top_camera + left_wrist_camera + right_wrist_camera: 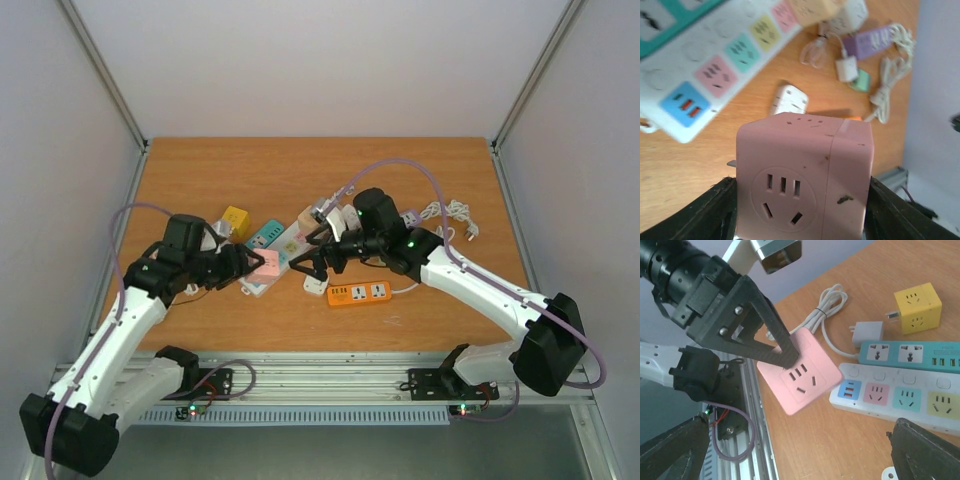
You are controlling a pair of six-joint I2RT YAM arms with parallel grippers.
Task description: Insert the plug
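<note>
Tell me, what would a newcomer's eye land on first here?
The pale pink plastic socket cube, clamped in the left gripper at the wooden table's middle. Beside it lies a long white power strip with pastel sockets, and the right gripper hangs open close by.

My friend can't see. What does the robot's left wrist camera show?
A pink cube socket fills the front, held by the left gripper between its two black fingers, socket holes facing the camera. Behind it on the wooden table lie a white power strip with coloured sockets, a small white plug and a bundled white cable.
</note>
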